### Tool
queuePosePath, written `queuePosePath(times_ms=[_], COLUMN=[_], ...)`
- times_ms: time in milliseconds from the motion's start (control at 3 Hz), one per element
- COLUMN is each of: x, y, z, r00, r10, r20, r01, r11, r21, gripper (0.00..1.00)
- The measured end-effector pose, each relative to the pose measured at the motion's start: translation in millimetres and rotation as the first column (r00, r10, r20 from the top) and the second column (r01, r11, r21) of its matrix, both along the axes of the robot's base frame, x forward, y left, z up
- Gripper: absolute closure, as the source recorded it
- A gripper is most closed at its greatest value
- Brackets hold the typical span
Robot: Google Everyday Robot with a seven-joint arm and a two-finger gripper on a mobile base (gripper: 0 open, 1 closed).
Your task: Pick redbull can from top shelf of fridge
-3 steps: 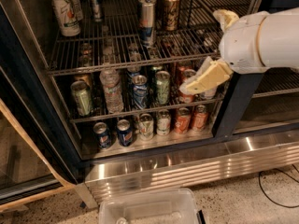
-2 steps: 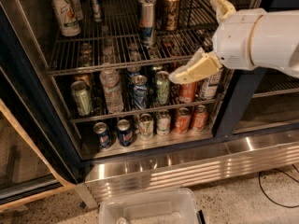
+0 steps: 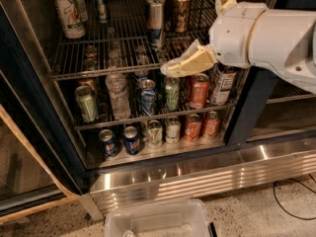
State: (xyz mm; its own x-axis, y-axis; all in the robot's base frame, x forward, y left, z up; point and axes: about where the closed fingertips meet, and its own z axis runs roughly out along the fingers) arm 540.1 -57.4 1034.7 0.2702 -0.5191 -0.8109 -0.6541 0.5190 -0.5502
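On top shelf (image 3: 108, 58), redbull can (image 3: 155, 19) up-left of tool (image 3: 192, 31).

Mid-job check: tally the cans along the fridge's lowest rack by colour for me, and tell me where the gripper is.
Blue cans: 2
Pale silver cans: 2
Orange-red cans: 2
Total: 6
The gripper is by the front rail of the top shelf, to the lower right of the redbull can.

The floor (image 3: 247, 216) is carrying the fridge (image 3: 197, 177), a clear box (image 3: 154, 218) and a black cord (image 3: 290, 204). The gripper (image 3: 188, 29) is hovering, spread wide, by the top shelf (image 3: 98, 72).
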Motion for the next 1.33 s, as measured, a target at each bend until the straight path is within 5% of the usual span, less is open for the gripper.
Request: queuePosePath(times_ms=[333,667,1000,1333], x=[0.0,7.7,26.9,24.5], y=[0.1,22.1,74.1,90.9], z=[0.0,3.0,5.6,0.7], r00=[1.0000,0.9989,0.9840,0.9757], r10=[0.000,0.032,0.145,0.187], r20=[0.000,0.035,0.103,0.114], r01=[0.000,-0.034,-0.165,-0.209], r11=[1.000,0.997,0.962,0.949], r21=[0.000,0.073,0.216,0.237], gripper=[0.00,0.00,0.00,0.00])
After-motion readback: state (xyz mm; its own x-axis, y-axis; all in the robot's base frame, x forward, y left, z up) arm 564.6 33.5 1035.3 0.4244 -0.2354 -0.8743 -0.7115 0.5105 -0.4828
